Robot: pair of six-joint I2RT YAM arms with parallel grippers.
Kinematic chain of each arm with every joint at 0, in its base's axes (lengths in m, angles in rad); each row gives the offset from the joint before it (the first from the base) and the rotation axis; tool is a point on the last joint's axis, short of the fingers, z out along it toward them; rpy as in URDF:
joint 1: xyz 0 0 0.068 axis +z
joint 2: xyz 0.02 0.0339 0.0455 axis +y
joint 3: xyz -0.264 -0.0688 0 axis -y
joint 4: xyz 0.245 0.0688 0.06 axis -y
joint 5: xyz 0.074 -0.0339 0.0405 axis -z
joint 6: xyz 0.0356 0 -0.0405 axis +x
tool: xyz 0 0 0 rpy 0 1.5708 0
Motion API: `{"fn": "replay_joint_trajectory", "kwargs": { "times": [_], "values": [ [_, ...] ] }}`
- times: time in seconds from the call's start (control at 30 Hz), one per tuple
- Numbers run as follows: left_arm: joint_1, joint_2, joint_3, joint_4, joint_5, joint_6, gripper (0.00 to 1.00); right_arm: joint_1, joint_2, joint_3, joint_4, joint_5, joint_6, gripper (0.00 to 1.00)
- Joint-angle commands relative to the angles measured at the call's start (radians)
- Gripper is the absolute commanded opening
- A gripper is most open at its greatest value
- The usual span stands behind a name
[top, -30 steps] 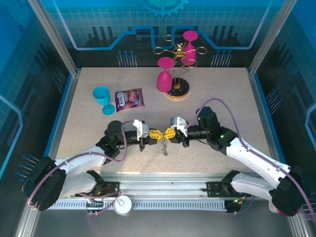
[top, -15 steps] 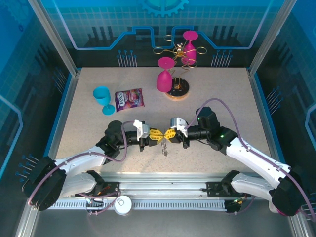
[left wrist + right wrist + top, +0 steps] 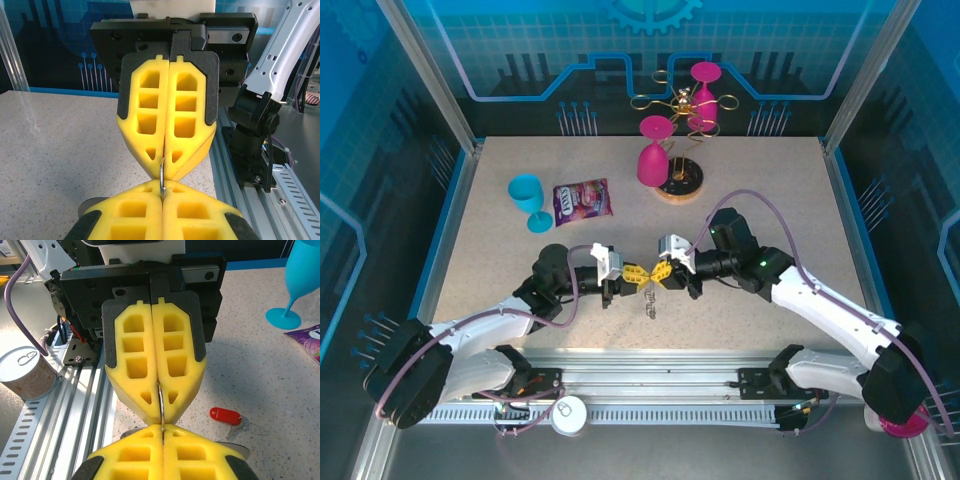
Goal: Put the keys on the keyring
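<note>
Near the front edge of the speckled surface point(image 3: 770, 200), the two white arms pointed at each other. The left hand point(image 3: 633, 274) and the right hand point(image 3: 661, 272) met tip to tip, well above the surface. Both hands were squeezed tight, with their yellow fingers point(image 3: 195, 210) pressed flat together. Each one pinched the same thin bit of grey metal, the keyring point(image 3: 650, 296), which hung down between them. From the wrist cameras it looked like a thin sliver between the tips. One little key point(image 3: 225, 415) with a red head lay flat on the surface close by, below the hands, not touching them or the keyring.
</note>
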Motion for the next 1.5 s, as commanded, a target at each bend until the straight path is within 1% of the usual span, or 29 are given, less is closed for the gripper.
{"fn": "replay_joint_trajectory", "kwargs": {
  "times": [0.0,0.03,0.1,0.17,0.23,0.27,0.33,0.4,0.43,0.57,0.63,0.7,0.8,0.87,0.9,1.0,1.07,1.13,1.23,1.33,1.47],
  "values": [
    [-0.011,-0.039,-0.005,0.071,-0.019,0.037,0.0,0.021,0.007,0.018,-0.002,-0.019,-0.005,0.05],
    [-0.01,-0.049,-0.011,0.068,-0.04,0.047,0.0,0.01,-0.011,0.0,0.035,-0.006,0.014,0.18],
    [-0.012,-0.076,-0.022,0.045,-0.088,0.063,0.0,-0.02,-0.057,-0.05,0.127,0.032,0.075,0.29],
    [-0.011,-0.117,-0.032,0.004,-0.145,0.078,0.0,-0.04,-0.105,-0.104,0.224,0.101,0.139,0.36],
    [-0.014,-0.175,-0.037,-0.072,-0.219,0.095,0.0,-0.041,-0.144,-0.156,0.303,0.201,0.196,0.37],
    [-0.018,-0.203,-0.036,-0.111,-0.253,0.098,0.0,-0.041,-0.152,-0.172,0.328,0.24,0.231,0.37],
    [-0.022,-0.258,-0.029,-0.202,-0.325,0.096,0.0,-0.04,-0.156,-0.188,0.342,0.312,0.315,0.32],
    [-0.023,-0.301,-0.016,-0.276,-0.385,0.074,0.0,-0.038,-0.145,-0.181,0.323,0.346,0.377,0.27],
    [-0.024,-0.322,-0.015,-0.302,-0.395,0.069,0.0,-0.037,-0.137,-0.173,0.304,0.357,0.398,0.25],
    [-0.023,-0.374,-0.042,-0.315,-0.434,0.034,0.0,-0.028,-0.107,-0.147,0.27,0.373,0.436,0.21],
    [-0.023,-0.395,-0.048,-0.322,-0.498,-0.001,0.0,-0.022,-0.096,-0.137,0.268,0.374,0.436,0.2],
    [-0.022,-0.414,-0.052,-0.33,-0.524,-0.008,0.0,-0.014,-0.088,-0.133,0.274,0.381,0.436,0.19],
    [-0.022,-0.422,0.0,-0.443,-0.587,-0.052,0.0,0.014,-0.059,-0.121,0.274,0.43,0.449,0.15],
    [-0.022,-0.433,0.021,-0.496,-0.651,-0.079,0.0,0.038,-0.016,-0.1,0.262,0.475,0.492,0.14],
    [-0.022,-0.443,0.026,-0.523,-0.68,-0.089,0.0,0.049,0.014,-0.082,0.246,0.492,0.526,0.16],
    [-0.022,-0.483,0.043,-0.614,-0.755,-0.148,0.0,0.065,0.13,0.01,0.162,0.493,0.603,0.18],
    [-0.021,-0.496,0.085,-0.742,-0.793,-0.179,0.0,0.067,0.223,0.089,0.099,0.473,0.636,0.18],
    [-0.021,-0.502,0.116,-0.852,-0.873,-0.226,0.0,0.066,0.336,0.168,0.037,0.402,0.646,0.18],
    [-0.02,-0.531,0.109,-0.924,-1.013,-0.288,0.0,0.069,0.473,0.246,0.012,0.341,0.679,0.18],
    [-0.018,-0.538,0.108,-1.005,-1.092,-0.331,0.0,0.082,0.582,0.311,0.0,0.322,0.675,0.29],
    [-0.016,-0.543,0.105,-1.082,-1.13,-0.377,0.0,0.085,0.7,0.393,-0.037,0.306,0.612,0.37]
  ]
}}
